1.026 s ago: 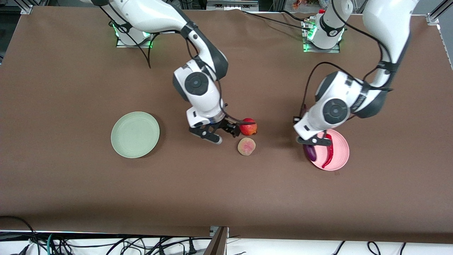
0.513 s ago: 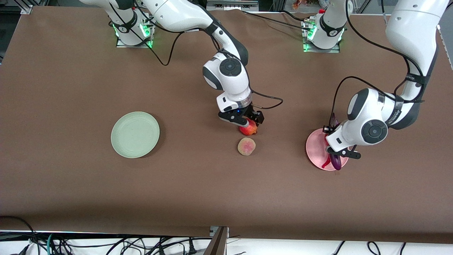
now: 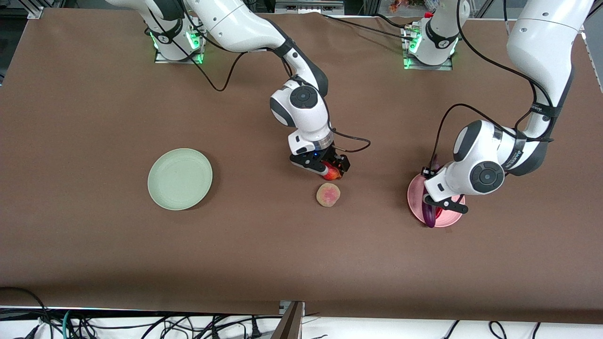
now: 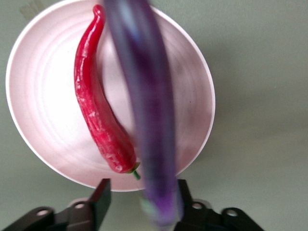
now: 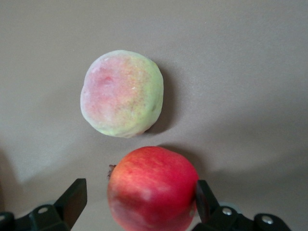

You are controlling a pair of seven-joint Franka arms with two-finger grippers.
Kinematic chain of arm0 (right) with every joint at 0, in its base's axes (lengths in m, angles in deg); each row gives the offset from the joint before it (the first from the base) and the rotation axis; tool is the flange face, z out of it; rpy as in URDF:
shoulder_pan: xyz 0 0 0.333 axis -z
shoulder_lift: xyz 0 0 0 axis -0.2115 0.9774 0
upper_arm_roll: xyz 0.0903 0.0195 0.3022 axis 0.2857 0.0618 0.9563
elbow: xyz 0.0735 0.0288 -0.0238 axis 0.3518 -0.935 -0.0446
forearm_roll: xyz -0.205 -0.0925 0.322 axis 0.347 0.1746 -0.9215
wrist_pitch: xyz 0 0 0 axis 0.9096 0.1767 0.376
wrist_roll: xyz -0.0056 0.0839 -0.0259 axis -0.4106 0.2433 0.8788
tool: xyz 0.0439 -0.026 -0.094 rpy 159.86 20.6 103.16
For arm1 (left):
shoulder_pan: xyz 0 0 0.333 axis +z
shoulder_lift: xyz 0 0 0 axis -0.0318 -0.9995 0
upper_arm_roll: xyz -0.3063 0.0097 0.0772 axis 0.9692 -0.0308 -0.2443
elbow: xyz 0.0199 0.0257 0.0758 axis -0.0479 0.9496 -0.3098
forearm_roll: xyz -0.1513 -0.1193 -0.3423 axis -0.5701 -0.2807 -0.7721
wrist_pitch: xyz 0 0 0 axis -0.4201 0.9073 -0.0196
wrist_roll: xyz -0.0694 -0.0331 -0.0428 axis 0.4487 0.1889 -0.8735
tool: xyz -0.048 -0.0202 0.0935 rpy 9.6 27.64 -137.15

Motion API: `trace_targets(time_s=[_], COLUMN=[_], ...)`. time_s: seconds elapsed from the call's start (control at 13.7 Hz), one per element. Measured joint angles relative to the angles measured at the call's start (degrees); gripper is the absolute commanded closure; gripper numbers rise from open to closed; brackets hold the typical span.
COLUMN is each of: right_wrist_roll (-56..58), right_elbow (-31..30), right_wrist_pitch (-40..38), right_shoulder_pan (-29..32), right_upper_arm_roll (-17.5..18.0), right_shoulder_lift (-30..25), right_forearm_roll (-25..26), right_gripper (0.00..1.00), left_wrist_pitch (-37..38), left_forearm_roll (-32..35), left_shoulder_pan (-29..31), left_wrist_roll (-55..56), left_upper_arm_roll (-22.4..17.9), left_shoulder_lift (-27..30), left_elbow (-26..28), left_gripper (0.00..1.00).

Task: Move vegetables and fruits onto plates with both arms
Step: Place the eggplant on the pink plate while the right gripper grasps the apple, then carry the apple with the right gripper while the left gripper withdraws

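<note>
Two fruits lie mid-table, just apart: a round red pomegranate-like fruit (image 5: 153, 188) and, nearer the front camera, a yellowish-pink peach-like fruit (image 5: 122, 94). The pomegranate looks firm, smooth and prone to roll, so a hold across its widest girth seems best. The right gripper (image 5: 138, 202) straddles it with fingers spread wide, one pad touching or nearly so. At the left arm's end of the table, the left gripper (image 4: 140, 199) stands over the pink plastic plate (image 4: 29, 110), jaws parted around the blurred, glossy purple eggplant (image 4: 149, 110) beside a curved red chili pepper (image 4: 98, 110). The pale green plate (image 3: 180, 179) waits bare.
</note>
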Motion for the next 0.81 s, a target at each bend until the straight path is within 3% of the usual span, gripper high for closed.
trace_targets(time_s=[0.15,0.22,0.51,0.81], right_wrist_roll=[-0.10,-0.23,-0.46,-0.46], right_elbow=[0.02,0.05,0.29,1.16], right_wrist_pitch=[0.34,0.41,0.63,-0.46], right_shoulder_pan=[-0.21,-0.41,-0.67,-0.64], right_upper_arm_roll=[0.05,0.06,0.04,-0.21], right_shoulder_lift=[0.61,0.85,1.08,0.95], right_forearm_roll=[0.01,0.03,0.98,1.66], right_gripper=[0.05,0.16,0.78,0.81], left_wrist_pitch=[0.04,0.07,0.76,11.75], left_forearm_roll=[0.00,0.00,0.00,-3.00], left_shoulder_pan=[0.11,0.15,0.22,0.34], left_wrist_roll=[-0.29,-0.44,-0.65,-0.64], left_upper_arm_roll=[-0.09,-0.11,-0.04,1.71], left_shoulder_lift=[0.00,0.00,1.62,8.96], left_elbow=[-0.27,-0.35,-1.64,-4.02], left_gripper=[0.00,0.00,0.00,0.00])
